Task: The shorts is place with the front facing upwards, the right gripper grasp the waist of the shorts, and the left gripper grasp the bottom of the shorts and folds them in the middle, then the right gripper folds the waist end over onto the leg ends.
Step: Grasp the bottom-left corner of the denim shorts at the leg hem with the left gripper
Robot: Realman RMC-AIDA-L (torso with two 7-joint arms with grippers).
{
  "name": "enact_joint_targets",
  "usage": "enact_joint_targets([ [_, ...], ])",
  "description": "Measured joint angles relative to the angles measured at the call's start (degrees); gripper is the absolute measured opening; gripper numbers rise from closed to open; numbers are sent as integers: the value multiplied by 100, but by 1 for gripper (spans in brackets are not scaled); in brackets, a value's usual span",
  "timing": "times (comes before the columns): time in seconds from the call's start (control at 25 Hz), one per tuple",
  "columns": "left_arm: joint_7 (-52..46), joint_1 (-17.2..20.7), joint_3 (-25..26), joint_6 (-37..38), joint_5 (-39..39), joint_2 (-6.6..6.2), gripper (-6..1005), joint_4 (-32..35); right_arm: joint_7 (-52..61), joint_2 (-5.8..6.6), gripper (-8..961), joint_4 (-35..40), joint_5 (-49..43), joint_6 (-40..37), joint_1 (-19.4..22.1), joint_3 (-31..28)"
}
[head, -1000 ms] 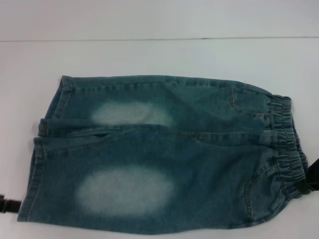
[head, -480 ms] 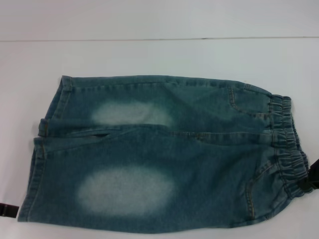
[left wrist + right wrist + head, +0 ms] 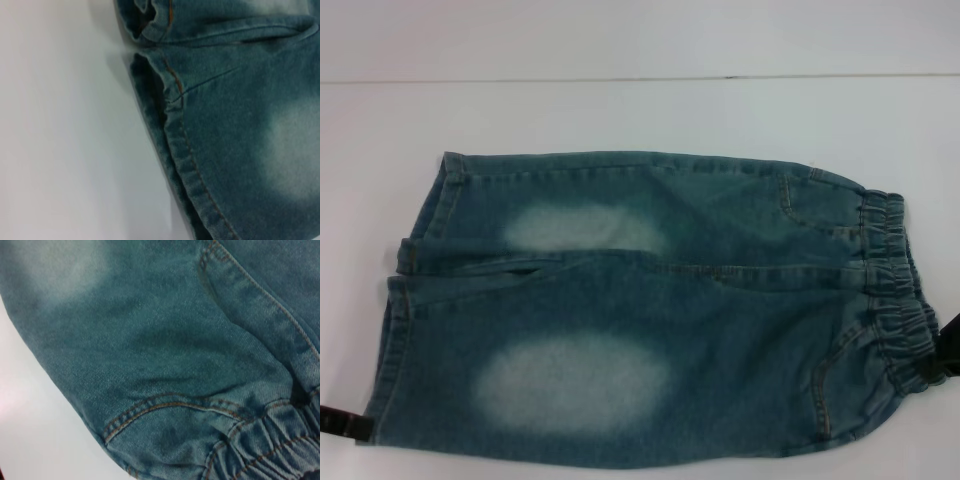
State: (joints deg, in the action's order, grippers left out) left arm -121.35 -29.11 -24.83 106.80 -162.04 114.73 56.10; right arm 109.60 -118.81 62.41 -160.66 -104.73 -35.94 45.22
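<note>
Here the head view shows the shorts (image 3: 650, 310) flat on the white bench (image 3: 620, 110), the left end effector (image 3: 345, 422) touching the near hem and the right end effector (image 3: 942, 362) at the waistband; finger states cannot be told. Each wrist view shows only denim and bench.

left end effector (image 3: 342, 422) mostly cut off at frame edge, right end effector (image 3: 946, 358) likewise

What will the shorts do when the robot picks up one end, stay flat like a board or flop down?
Probably flop. The shorts are soft denim lying flat on the table with small wrinkles, so a lifted end would likely bend and drape. The gathered waistband looks stretchy and may scrunch when pinched. The stitched hems look thicker, likely giving a firmer grip.
</note>
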Motion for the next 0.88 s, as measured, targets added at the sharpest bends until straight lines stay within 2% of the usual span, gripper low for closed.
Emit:
enact_joint_targets([
  [0.2,-3,-41,-166,-118,-7,22,733,-181,-1,17,41,0,0,-3,-21,-6],
  [0.88,39,-138,-225,-76,8,44,709,-412,0,34,42,-22,0,26,-80,-16],
])
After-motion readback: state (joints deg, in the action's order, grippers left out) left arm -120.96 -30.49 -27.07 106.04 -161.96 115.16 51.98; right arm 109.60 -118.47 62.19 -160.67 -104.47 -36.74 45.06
